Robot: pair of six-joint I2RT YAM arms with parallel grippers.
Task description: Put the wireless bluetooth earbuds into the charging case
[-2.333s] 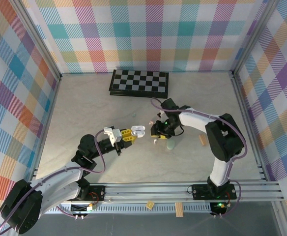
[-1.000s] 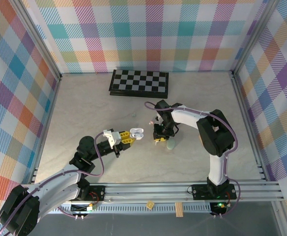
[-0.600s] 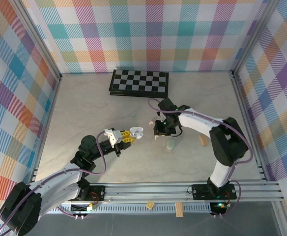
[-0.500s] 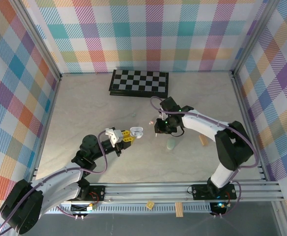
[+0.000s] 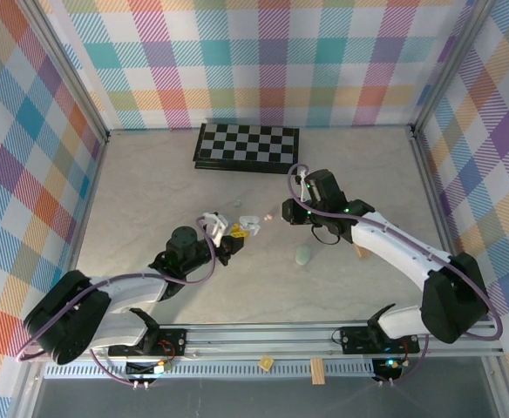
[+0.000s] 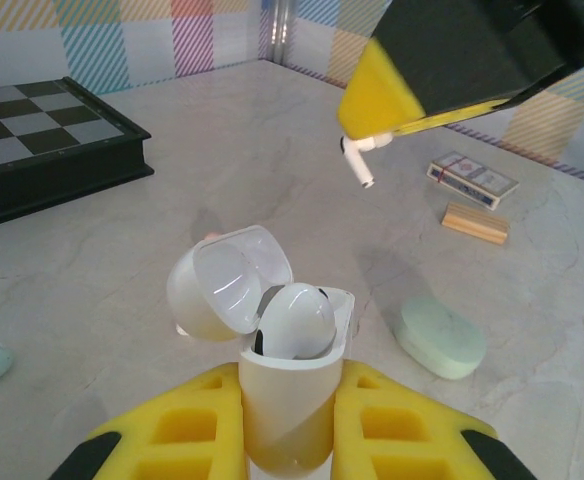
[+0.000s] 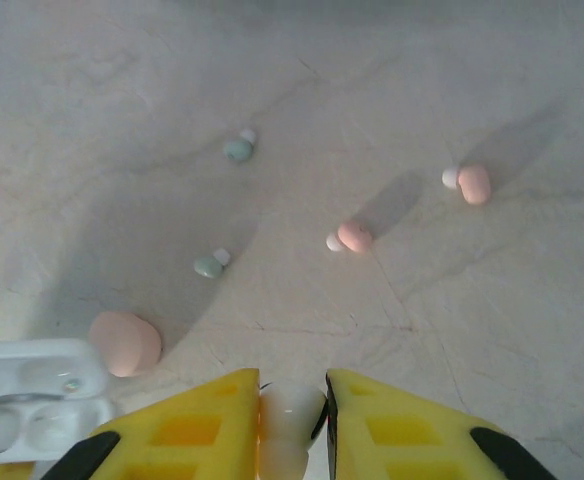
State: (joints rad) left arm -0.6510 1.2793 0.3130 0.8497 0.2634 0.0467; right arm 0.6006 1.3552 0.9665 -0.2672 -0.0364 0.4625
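White earbud (image 6: 358, 160) pinched by right gripper (image 7: 292, 392), bud end hidden between yellow fingers (image 6: 377, 95), stem hung near-upright, tip downward, just beyond open charging case (image 6: 222, 290) clamped in left gripper (image 6: 290, 378).

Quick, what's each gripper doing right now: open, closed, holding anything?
Left gripper: shut on the white charging case, whose lid is open.
Right gripper: shut on a white earbud.
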